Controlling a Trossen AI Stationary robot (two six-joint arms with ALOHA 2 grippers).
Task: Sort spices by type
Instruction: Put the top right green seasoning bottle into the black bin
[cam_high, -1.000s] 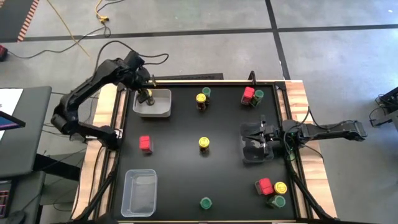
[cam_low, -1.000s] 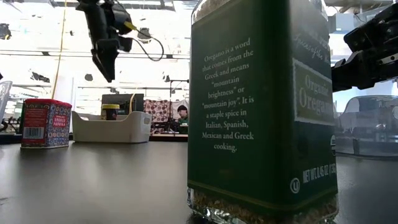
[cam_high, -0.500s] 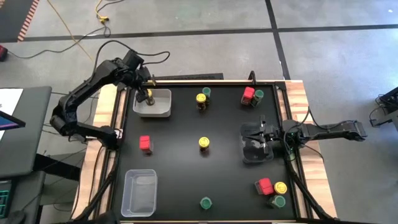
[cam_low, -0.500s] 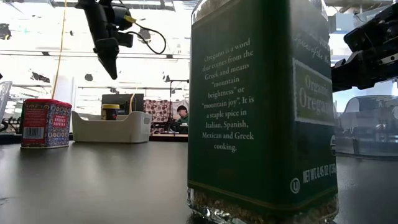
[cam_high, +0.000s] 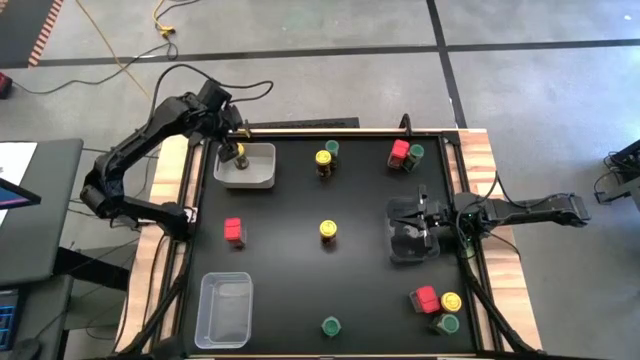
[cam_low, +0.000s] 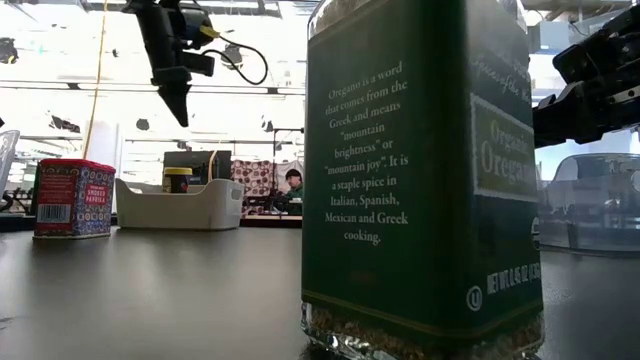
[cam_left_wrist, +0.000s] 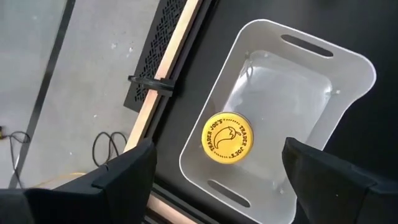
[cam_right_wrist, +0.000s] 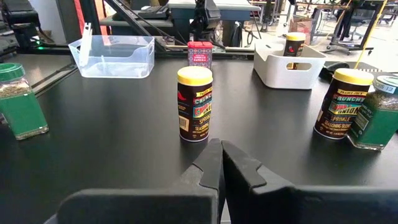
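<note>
My left gripper (cam_left_wrist: 217, 208) is open and hovers above a white bin (cam_high: 258, 175) at the table's far left, touching nothing. A yellow-lidded jar (cam_left_wrist: 227, 137) stands on its base in that bin, between and below the fingers. My right gripper (cam_right_wrist: 221, 163) is shut and waits over a clear bin (cam_high: 412, 245) at the right. Facing it at mid-table is a yellow-lidded jar (cam_right_wrist: 194, 102). A red tin (cam_high: 233, 231) stands at the left and a green-lidded jar (cam_high: 330, 326) at the near edge. Along the far edge are a yellow and green pair (cam_high: 326, 158) and a red and green pair (cam_high: 405, 153).
A red, yellow and green cluster (cam_high: 438, 308) stands at the near right corner. A second clear bin (cam_high: 225, 310) sits at the near left. The green oregano jar (cam_low: 420, 180) fills most of the low view. Bare black tabletop lies between the middle jar and the bins.
My left gripper has risen a little above the white bin. The yellow-lidded jar has stayed standing in the bin.
</note>
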